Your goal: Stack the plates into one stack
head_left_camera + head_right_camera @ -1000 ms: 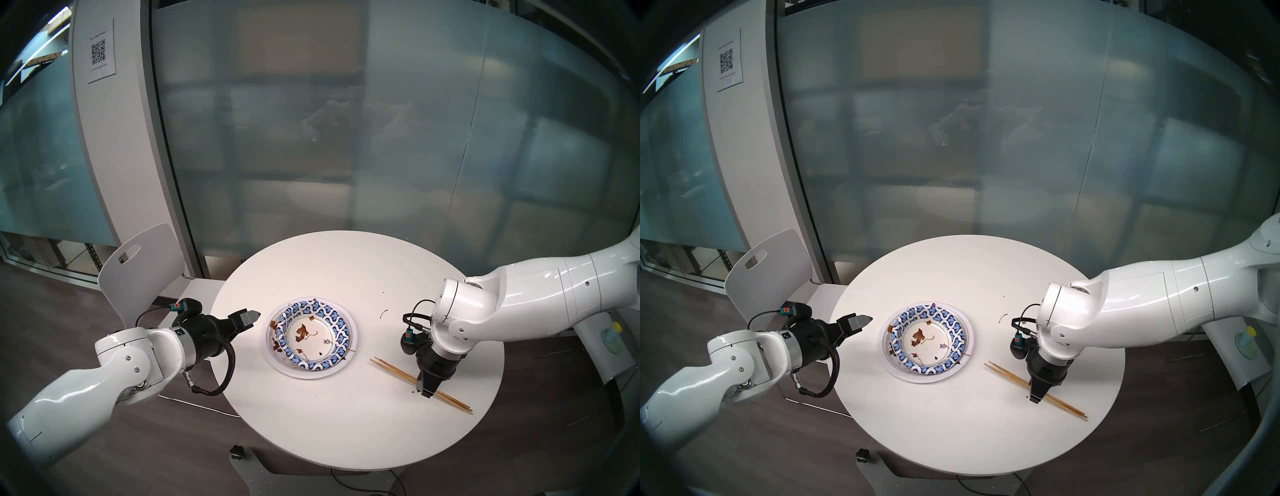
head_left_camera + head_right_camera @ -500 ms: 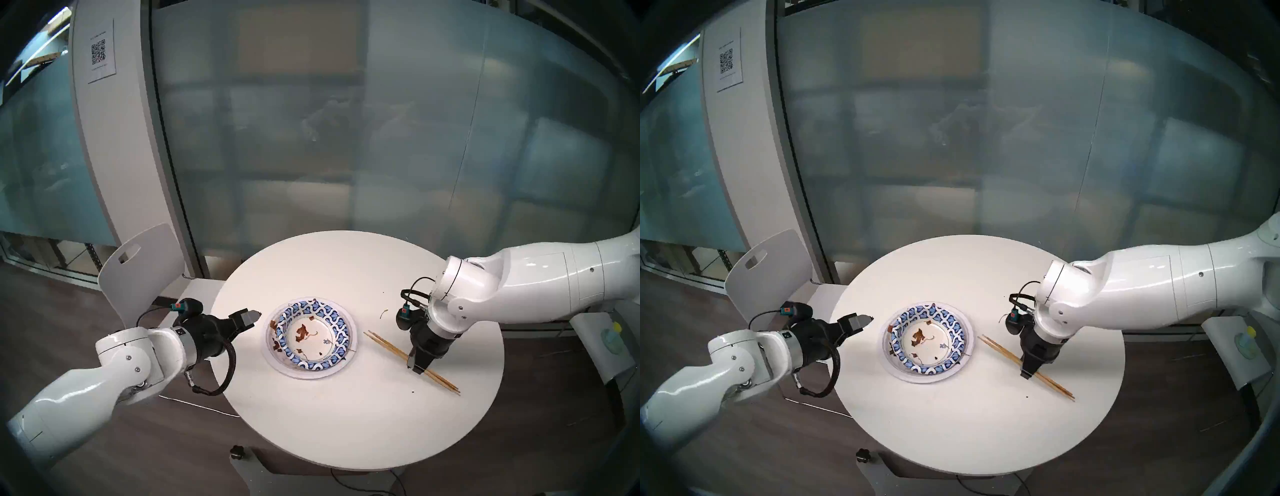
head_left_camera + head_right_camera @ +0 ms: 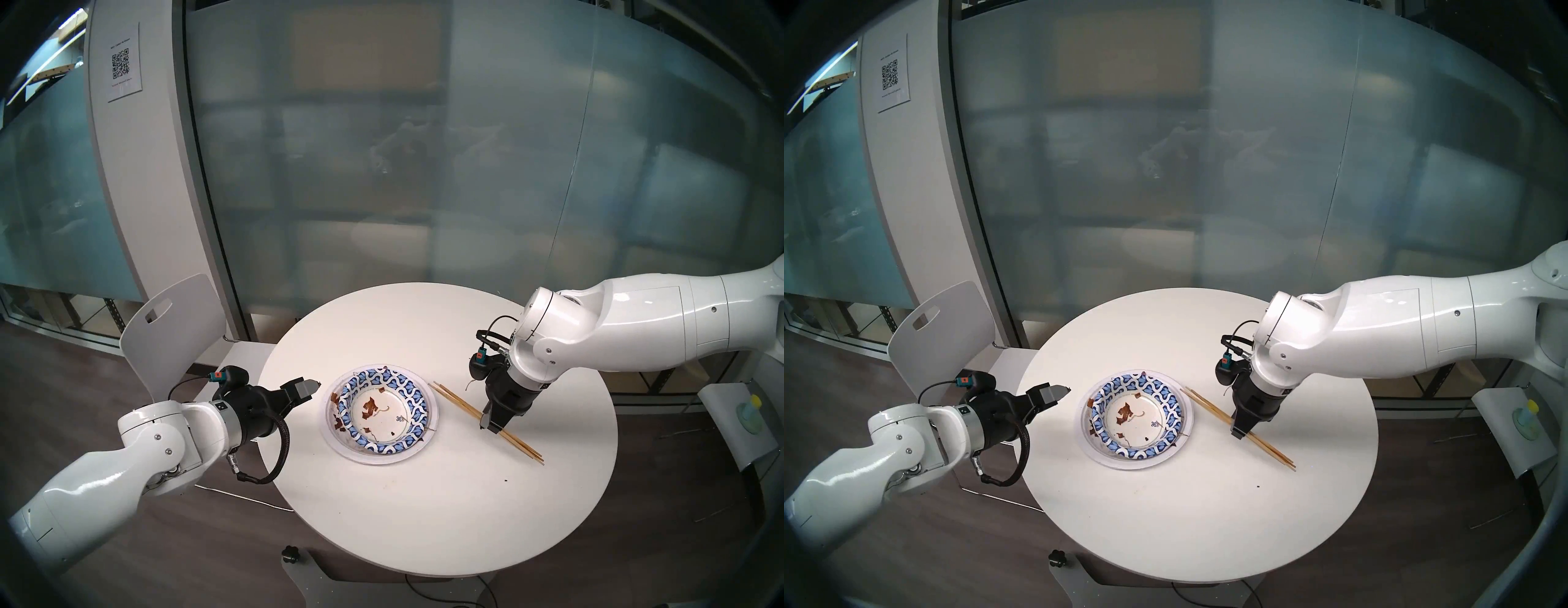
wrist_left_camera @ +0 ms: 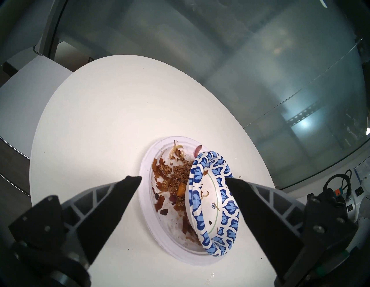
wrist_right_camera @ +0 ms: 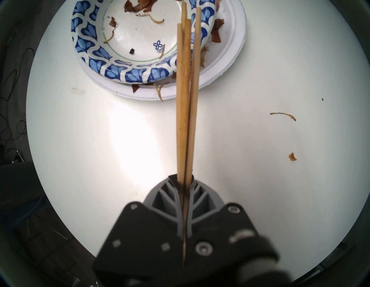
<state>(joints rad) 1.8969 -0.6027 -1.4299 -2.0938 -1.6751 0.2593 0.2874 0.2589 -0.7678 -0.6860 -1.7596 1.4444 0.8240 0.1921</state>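
Note:
Mid-table sits the stack: a blue-patterned plate [image 3: 420,407] [image 3: 1176,414] nested in a wider white plate [image 3: 373,459] [image 3: 1119,463]. In the left wrist view the blue plate [image 4: 197,174] lies tilted on brown food scraps, toward one side of the white plate [image 4: 145,200]. My left gripper [image 3: 312,387] [image 4: 183,179] hovers open just left of the stack, holding nothing. My right gripper [image 3: 488,426] [image 5: 185,178] is shut on a bundle of wooden chopsticks [image 3: 458,403] [image 5: 186,100], held above the table. Their far tips reach the stack's right rim.
The round white table [image 3: 424,530] carries loose food bits [image 5: 283,115] and a dark crumb [image 3: 505,480] at the right. A white chair [image 3: 174,322] stands behind my left arm. A frosted glass wall runs behind, and a side stand with a small bottle [image 3: 751,407] is at the far right.
My right gripper has carried the chopsticks up off the table and leftward, from the near right to the stack's right rim. The left arm and the plates have not moved.

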